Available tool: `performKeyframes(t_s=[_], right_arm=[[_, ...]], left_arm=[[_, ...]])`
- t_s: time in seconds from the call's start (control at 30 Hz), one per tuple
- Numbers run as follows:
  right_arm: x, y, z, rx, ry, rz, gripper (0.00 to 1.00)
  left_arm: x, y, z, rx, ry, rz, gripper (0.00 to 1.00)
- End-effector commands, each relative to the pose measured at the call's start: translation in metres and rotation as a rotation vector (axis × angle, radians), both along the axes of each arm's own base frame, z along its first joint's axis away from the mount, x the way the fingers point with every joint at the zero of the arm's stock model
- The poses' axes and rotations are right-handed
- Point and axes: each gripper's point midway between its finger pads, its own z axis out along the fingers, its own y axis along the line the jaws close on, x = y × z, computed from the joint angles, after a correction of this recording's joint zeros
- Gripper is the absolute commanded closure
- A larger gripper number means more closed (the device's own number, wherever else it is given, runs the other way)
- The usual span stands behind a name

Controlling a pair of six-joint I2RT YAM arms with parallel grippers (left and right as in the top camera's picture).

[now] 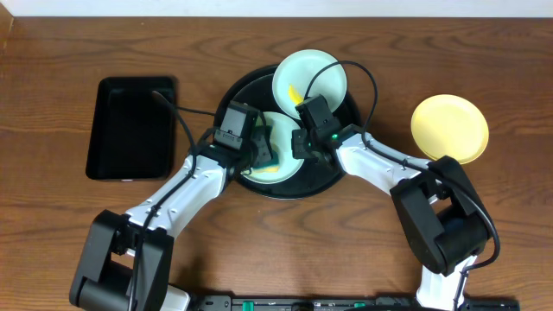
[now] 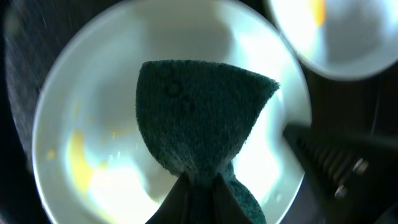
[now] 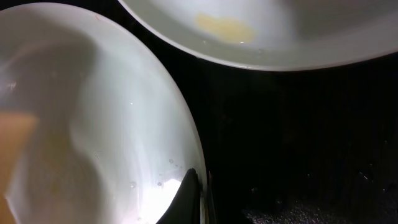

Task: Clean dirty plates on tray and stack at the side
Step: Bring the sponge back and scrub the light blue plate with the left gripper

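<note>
The left gripper (image 2: 199,191) clamps a green sponge (image 2: 199,118) that points forward over the flat, face-up plate (image 2: 93,81). The right gripper (image 3: 198,198) pinches its rim.

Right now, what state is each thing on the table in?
lower plate: on the round tray, smeared yellow, sponge above it.
upper plate: on the round tray, smeared, untouched.
yellow plate: on the table beside the tray, looks clean.
sponge: pinched, held above the lower plate.
left gripper: shut on the sponge.
right gripper: shut on the lower plate's rim.
</note>
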Motion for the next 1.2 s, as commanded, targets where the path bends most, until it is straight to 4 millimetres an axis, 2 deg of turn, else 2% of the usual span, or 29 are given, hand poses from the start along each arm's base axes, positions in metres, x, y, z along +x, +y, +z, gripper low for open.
performKeyframes(t_s=[0.0, 0.3, 0.43, 0.73, 0.8, 0.87, 1.0, 1.07, 1.17], right_arm=[[-0.026, 0.001, -0.04, -0.054, 0.098, 0.028, 0.99], [-0.026, 0.001, -0.04, -0.055, 0.098, 0.027, 0.99], [-0.027, 0.0, -0.041, -0.057, 0.102, 0.028, 0.99], [-0.028, -0.001, -0.041, -0.061, 0.107, 0.028, 0.99], [-0.028, -0.001, -0.041, -0.061, 0.107, 0.028, 0.99], [-0.028, -0.001, -0.041, -0.061, 0.108, 0.028, 0.99], [-0.028, -0.001, -0.041, -0.062, 0.107, 0.028, 0.99], [-0.028, -0.001, -0.041, -0.062, 0.107, 0.028, 0.99], [-0.027, -0.003, -0.042, -0.074, 0.104, 0.026, 0.99]], left_arm=[[0.003, 0.008, -0.001, 0.053, -0.028, 0.081, 0.92], [-0.001, 0.001, -0.002, 0.148, -0.084, 0.164, 0.93], [-0.002, 0.002, -0.017, 0.144, -0.044, 0.198, 0.93], [-0.008, 0.001, -0.058, 0.204, 0.034, 0.139, 0.93], [-0.01, 0.014, -0.063, 0.297, 0.028, 0.121, 0.93], [-0.012, 0.039, -0.061, 0.423, 0.014, 0.168, 0.92], [-0.013, 0.089, -0.042, 0.7, -0.053, 0.271, 0.92], [-0.013, 0.103, -0.032, 0.79, -0.088, 0.304, 0.93], [-0.009, 0.111, -0.022, 0.868, -0.122, 0.3, 0.93]])
